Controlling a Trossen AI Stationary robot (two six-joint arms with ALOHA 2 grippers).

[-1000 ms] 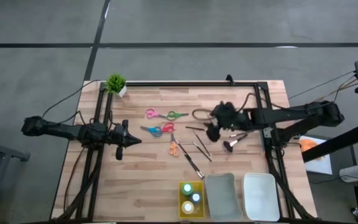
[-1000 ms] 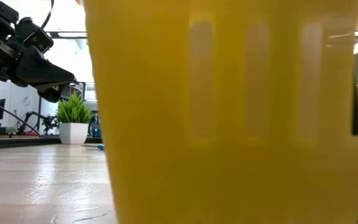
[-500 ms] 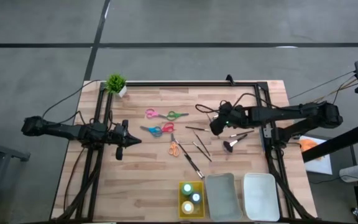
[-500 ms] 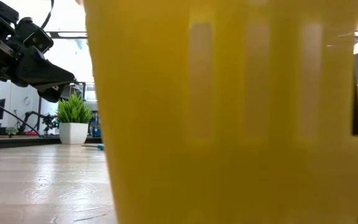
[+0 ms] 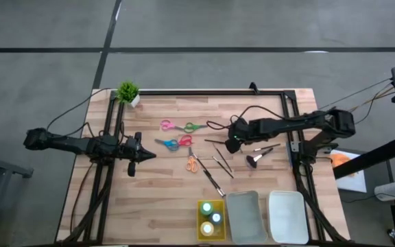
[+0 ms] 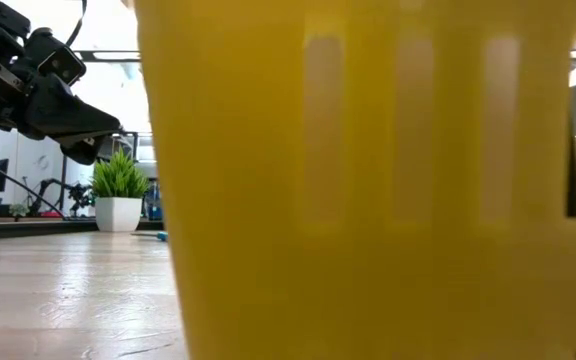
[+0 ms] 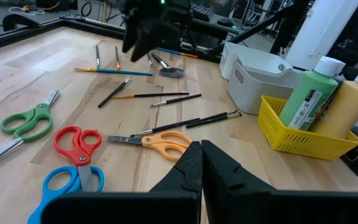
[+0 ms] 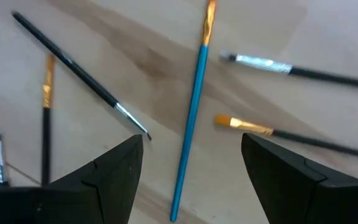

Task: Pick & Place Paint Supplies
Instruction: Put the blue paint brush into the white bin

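Right wrist view looks straight down between the 2 spread fingers of the right gripper (image 8: 191, 168), which holds nothing; a blue-handled brush (image 8: 193, 106) lies on the wood between them, its line running in between the fingers. A dark brush (image 8: 79, 74) lies to one side of it and an orange-tipped brush (image 8: 241, 124) to the other, both near.

In the high view the right gripper (image 5: 233, 140) hangs over the scatter of thin brushes in the middle of the table (image 5: 156, 199). The stubby brush (image 5: 254, 160) lies just beside that scatter, toward the right arm. The left gripper (image 5: 140, 155) waits at the table's left side with its fingers together and empty, close to the blue and red scissors (image 5: 173, 143). The yellow tray (image 5: 201, 221) at the near edge already holds 3 paint bottles (image 5: 211, 218); the grey tray (image 5: 244, 216) and white tray (image 5: 288, 218) beside it look empty.

Risks, as I judge them:
- The brushes are thin and lie flat, so the fingers may close above the handle and miss it.
- Coming down too hard could press the fingertips into the wood.
- The neighbouring brushes are close enough that 1 could be nudged away or pinched along with the blue one.
- A grip far from the handle's middle could let the brush tilt and slip during the carry.
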